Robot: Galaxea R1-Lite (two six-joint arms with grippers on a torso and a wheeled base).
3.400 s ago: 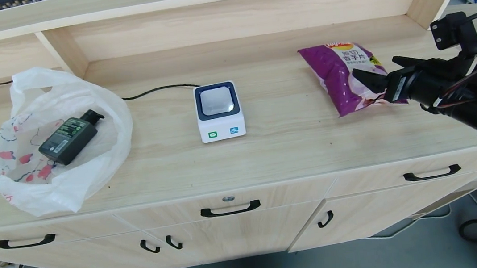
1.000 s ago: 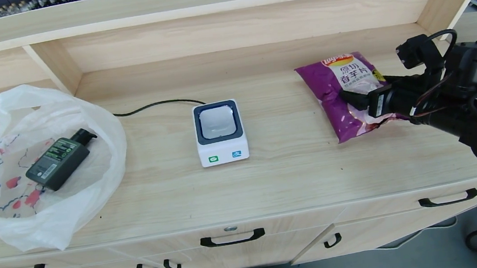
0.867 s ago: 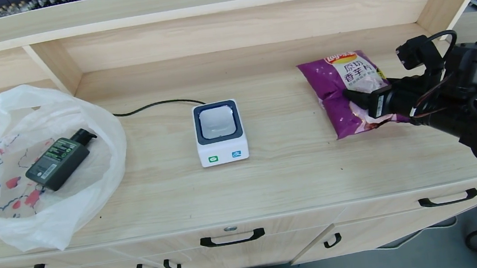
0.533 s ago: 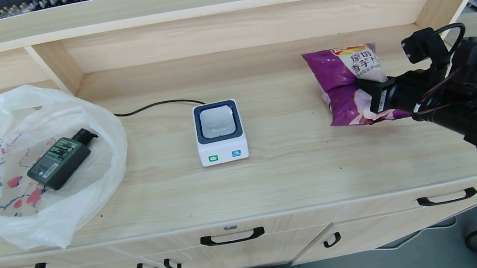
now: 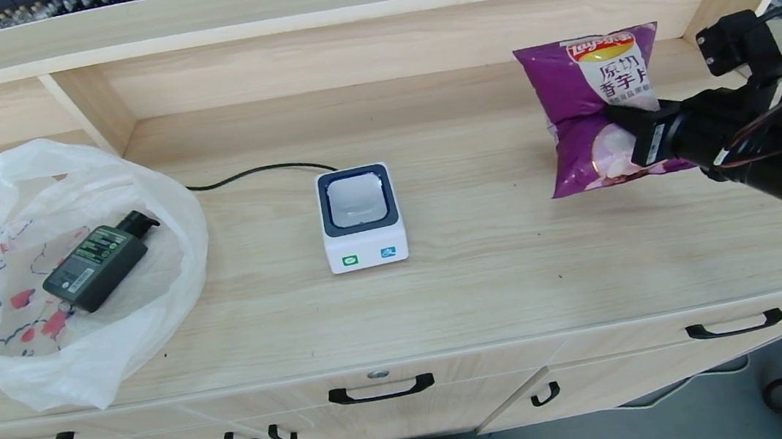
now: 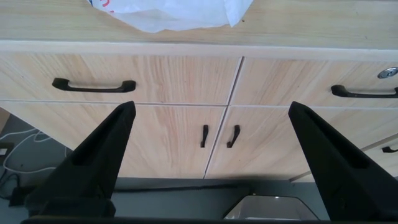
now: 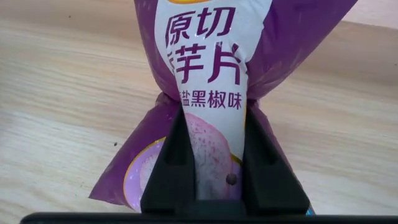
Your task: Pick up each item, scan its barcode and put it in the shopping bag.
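Observation:
My right gripper (image 5: 627, 130) is shut on a purple chip bag (image 5: 592, 108) and holds it upright on the right side of the counter. Up close, the two black fingers (image 7: 177, 155) pinch the chip bag (image 7: 211, 68) at its middle. A white scanner box (image 5: 360, 208) with a grey top window stands mid-counter. At the left lies a white plastic shopping bag (image 5: 30, 349) holding a dark green pump bottle (image 5: 97, 260). My left gripper (image 6: 211, 118) is open, below the counter's front edge, facing the drawer fronts with the shopping bag's edge (image 6: 174, 12) above.
The scanner's black cable (image 5: 246, 173) runs back and left across the counter (image 5: 478, 276). A raised shelf (image 5: 337, 1) with a back wall and side panels borders the counter's rear. Drawers with black handles (image 5: 381, 390) line the front.
My right gripper closed on the chip bag where it lay flat, then tipped it upright. The head camera shifted early on.

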